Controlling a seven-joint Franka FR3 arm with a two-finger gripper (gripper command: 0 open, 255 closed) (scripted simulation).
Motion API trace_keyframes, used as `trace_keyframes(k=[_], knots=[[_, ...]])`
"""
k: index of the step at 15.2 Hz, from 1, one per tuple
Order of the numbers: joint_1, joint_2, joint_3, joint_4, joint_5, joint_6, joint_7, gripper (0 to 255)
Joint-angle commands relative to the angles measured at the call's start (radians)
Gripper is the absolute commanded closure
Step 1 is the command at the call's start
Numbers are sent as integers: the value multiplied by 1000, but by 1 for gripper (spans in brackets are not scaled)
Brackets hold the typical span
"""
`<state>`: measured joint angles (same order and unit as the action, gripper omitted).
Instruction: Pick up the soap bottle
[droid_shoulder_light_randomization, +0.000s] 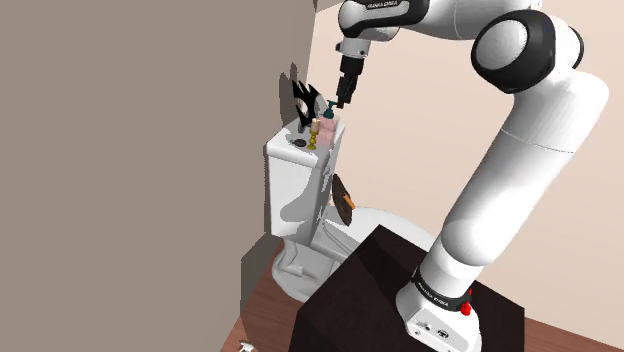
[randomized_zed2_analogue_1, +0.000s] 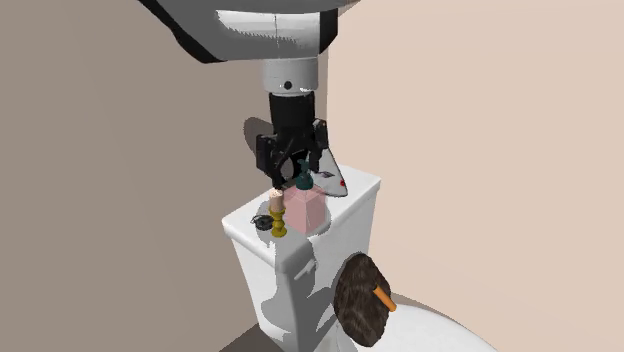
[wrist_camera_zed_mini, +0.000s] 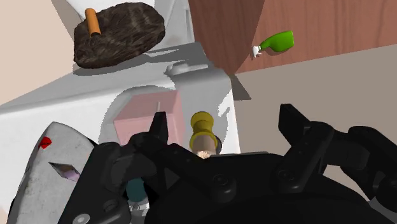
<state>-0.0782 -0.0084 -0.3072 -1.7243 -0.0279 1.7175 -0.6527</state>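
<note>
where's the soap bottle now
The pink soap bottle stands on the toilet tank lid, under the gripper, a gold candlestick at its left in the second exterior view.

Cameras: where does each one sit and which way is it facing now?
Shoulder view: beside the stand, looking across at the tank; stand, whole arm and gripper show.
Second exterior view: faces the tank's front, toward the wall; arm and gripper show over the soap bottle.
Wrist view: on the hand, looking down at the tank top; both open fingers show.
All three share the soap bottle and tank.
</note>
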Motion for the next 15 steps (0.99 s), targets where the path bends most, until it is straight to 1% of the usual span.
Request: trace_keyframes(k=[1,4,7,8,15], knots=[[-16,90,-17,105,32,-23,-48,0],[-54,235,-32,284,86,-72,-114,0],[-110,400,-35,509,143,-147,-169,0],[-112,403,-33,513,143,-149,-169,0],[-98,380,-31,376,137,-35,-168,0]])
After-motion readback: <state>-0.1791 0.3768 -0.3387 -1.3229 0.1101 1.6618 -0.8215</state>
